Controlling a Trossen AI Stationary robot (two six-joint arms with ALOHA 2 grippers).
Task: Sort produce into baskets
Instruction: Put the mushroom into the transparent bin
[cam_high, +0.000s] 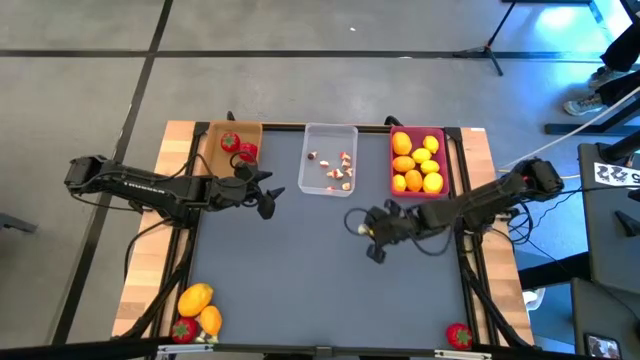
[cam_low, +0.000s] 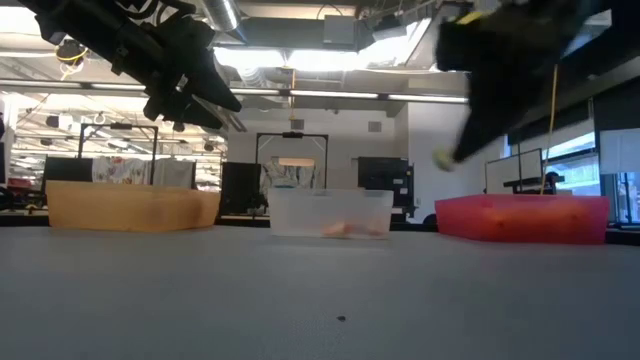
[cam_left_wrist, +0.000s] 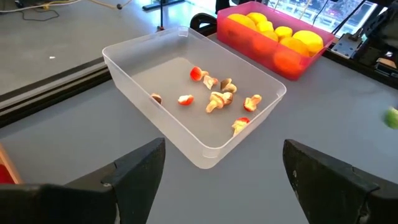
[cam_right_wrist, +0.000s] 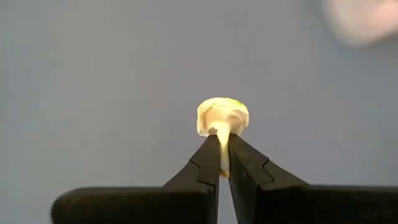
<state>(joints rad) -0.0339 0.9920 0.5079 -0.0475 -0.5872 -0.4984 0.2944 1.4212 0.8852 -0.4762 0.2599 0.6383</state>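
Three baskets stand in a row at the table's far side: tan (cam_high: 232, 150) with red strawberries, clear (cam_high: 330, 160) with small mushroom pieces (cam_left_wrist: 217, 99), pink (cam_high: 418, 160) with yellow and orange fruits. My right gripper (cam_high: 362, 228) hovers over the table's middle, near the clear basket's near right corner, shut on a small pale mushroom piece (cam_right_wrist: 222, 116). My left gripper (cam_high: 268, 200) stands open and empty in the air between the tan and clear baskets, its fingers (cam_left_wrist: 140, 171) wide apart. My right gripper pinches the mushroom's thin stem (cam_right_wrist: 222, 138) between its two fingertips. The pale cap (cam_right_wrist: 222, 115) sticks out beyond the tips. The fingers slant down from the table's right side, and the piece (cam_low: 443, 158) is lifted clear of the table.
Yellow and orange fruits (cam_high: 197, 300) and a strawberry (cam_high: 183, 330) lie at the near left corner. Another strawberry (cam_high: 458, 335) lies at the near right edge. The grey mat (cam_high: 320, 290) between them is bare.
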